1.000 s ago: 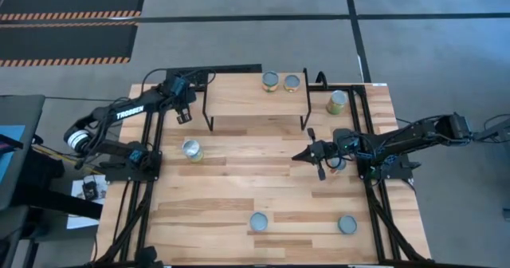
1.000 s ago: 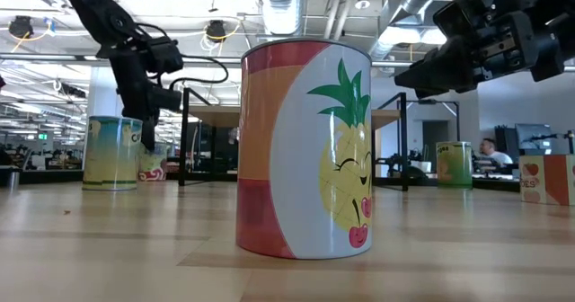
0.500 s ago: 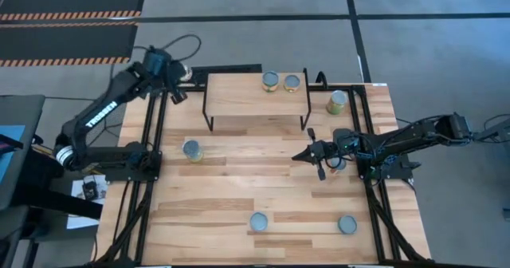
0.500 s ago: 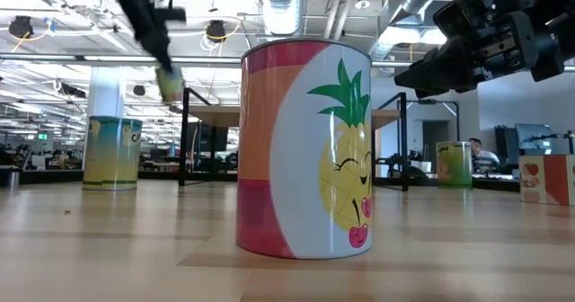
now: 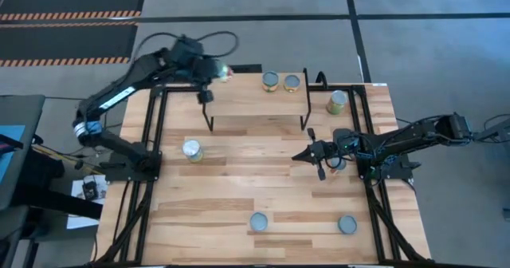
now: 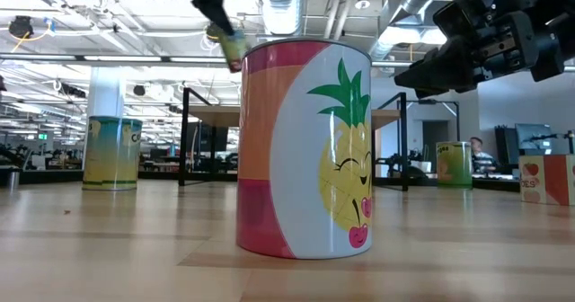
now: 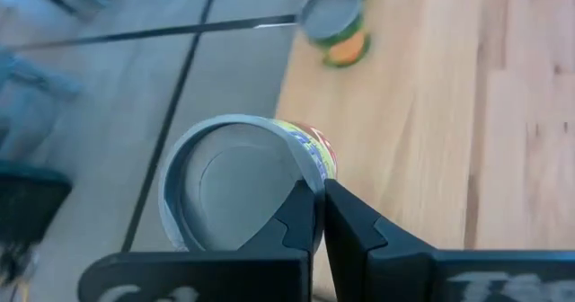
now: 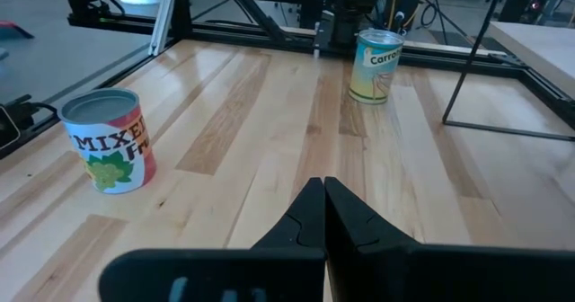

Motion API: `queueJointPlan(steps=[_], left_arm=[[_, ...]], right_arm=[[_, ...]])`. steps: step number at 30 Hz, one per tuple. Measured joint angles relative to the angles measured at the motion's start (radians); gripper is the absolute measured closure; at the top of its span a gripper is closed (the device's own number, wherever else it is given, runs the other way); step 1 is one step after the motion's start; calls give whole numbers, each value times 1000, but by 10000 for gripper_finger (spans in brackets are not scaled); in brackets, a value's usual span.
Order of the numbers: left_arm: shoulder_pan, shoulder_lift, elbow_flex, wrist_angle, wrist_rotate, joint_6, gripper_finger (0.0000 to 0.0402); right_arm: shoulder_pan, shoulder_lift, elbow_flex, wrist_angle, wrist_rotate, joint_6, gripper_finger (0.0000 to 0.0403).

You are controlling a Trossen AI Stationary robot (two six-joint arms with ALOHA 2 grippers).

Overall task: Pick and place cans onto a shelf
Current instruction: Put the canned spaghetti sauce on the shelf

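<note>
- The left claw [image 5: 217,71] grips a small silver-topped tin can [image 7: 238,187] over the little light-wood shelf's [image 5: 247,99] corner
- The right claw [image 5: 304,156] is closed, empty, above the table [image 5: 263,184]

A small light-wood shelf [image 5: 247,92] on thin black legs stands at the table's far edge. Two cans [image 5: 271,80] [image 5: 292,82] stand upright, just beside each other, on its right end. One can [image 5: 219,70], held tilted in the air, is above the shelf's left end. On the table stand a green-labelled can [image 5: 337,102] right of the shelf, a Carrots can [image 5: 191,150] at left, and two cans [image 5: 258,222] [image 5: 347,224] near the front edge.
</note>
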Motion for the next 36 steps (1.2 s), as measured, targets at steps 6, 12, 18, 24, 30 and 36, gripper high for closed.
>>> queueJointPlan(steps=[6,12,18,24,30,36], left_arm=[[-41,204,112,5,25,7,401],[-57,357,222,4,32,20,401],[-61,426,293,-2,33,35,401],[-57,426,295,-61,18,51,401],[-41,425,280,-90,7,50,401],[-40,425,279,-50,12,50,401]], right_arm=[[0,0,0,0,0,0,392],[0,0,0,0,0,0,392],[0,0,0,0,0,0,392],[0,0,0,0,0,0,392],[0,0,0,8,0,0,392],[0,0,0,8,0,0,392]])
